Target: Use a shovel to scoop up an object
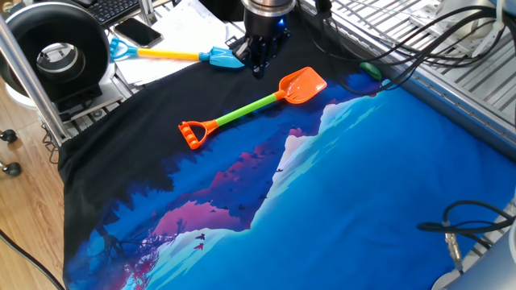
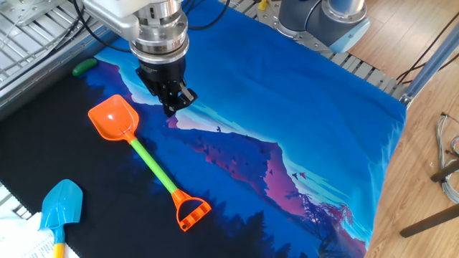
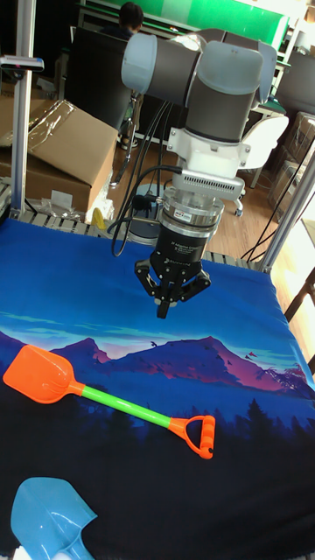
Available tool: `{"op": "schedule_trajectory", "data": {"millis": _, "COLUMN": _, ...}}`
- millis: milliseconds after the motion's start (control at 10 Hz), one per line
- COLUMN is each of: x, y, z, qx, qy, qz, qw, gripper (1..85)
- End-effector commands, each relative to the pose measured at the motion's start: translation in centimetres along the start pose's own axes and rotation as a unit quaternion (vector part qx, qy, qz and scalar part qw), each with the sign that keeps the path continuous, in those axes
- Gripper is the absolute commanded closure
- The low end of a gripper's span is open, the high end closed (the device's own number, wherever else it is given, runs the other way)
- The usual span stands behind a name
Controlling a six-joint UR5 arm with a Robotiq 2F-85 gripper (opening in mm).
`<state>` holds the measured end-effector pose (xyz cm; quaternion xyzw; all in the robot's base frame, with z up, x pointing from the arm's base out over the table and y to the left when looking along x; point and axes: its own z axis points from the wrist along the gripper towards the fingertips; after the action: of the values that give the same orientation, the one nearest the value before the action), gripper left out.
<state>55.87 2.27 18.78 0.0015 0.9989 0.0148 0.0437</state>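
The shovel [image 1: 249, 107] lies flat on the printed cloth, with its orange blade [image 2: 113, 118] at one end, a lime-green shaft and an orange D handle [image 3: 197, 435]. The object [image 1: 370, 70], a small glossy green lump [image 2: 84, 67], rests at the cloth's edge beyond the blade; the tall fixed view does not show it. My gripper [image 2: 172, 109] hangs point-down well above the cloth beside the blade, apart from it. Its fingers are shut to a tip with nothing held [image 3: 164, 311] [image 1: 258, 71].
A blue-bladed, yellow-shafted toy shovel [image 1: 211, 56] [image 2: 61, 204] lies past the cloth's edge near a phone [image 1: 137, 32] and a black round device [image 1: 56, 52]. A metal rack [image 1: 484, 80] with cables borders the cloth. The arm's base [image 2: 323, 18] stands at the far side.
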Motion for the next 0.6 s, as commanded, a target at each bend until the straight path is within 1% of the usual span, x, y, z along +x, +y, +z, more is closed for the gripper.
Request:
{"op": "schedule_trajectory", "data": {"millis": 0, "x": 0.17, "y": 0.25, "z": -0.13, "qx": -0.006, "qy": 0.003, "qz": 0.0, "qw": 1.0, "gripper": 84.3}}
{"op": "schedule_trajectory", "data": {"millis": 500, "x": 0.26, "y": 0.13, "z": -0.1, "qx": -0.005, "qy": 0.003, "qz": -0.003, "qw": 1.0, "gripper": 84.3}}
